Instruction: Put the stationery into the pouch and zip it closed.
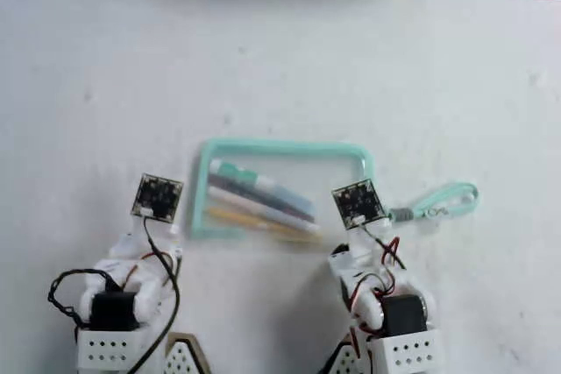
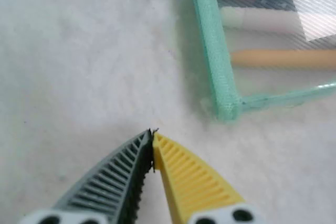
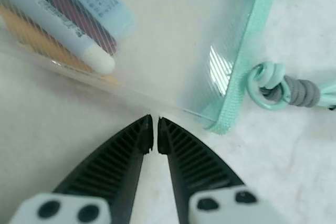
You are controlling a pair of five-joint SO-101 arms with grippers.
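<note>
A clear pouch [image 1: 289, 183] with a mint-green border lies flat mid-table, holding several pens and markers [image 1: 263, 203]. Its mint strap with a grey spring [image 1: 443, 201] trails off to the right. My left gripper [image 2: 153, 136], one grey and one yellow finger, is shut and empty, just short of the pouch's near left corner [image 2: 227, 109]. My right gripper [image 3: 155, 124], black-fingered, is shut on nothing at the pouch's near right corner [image 3: 220, 123], beside the strap ring [image 3: 265, 82]. The pens [image 3: 63, 19] show through the mesh.
The white table [image 1: 280, 67] stretches bare beyond and to both sides of the pouch. Both arm bases [image 1: 114, 317] [image 1: 390, 321] with loose cables stand at the near edge. A dark strip runs past the far table edge.
</note>
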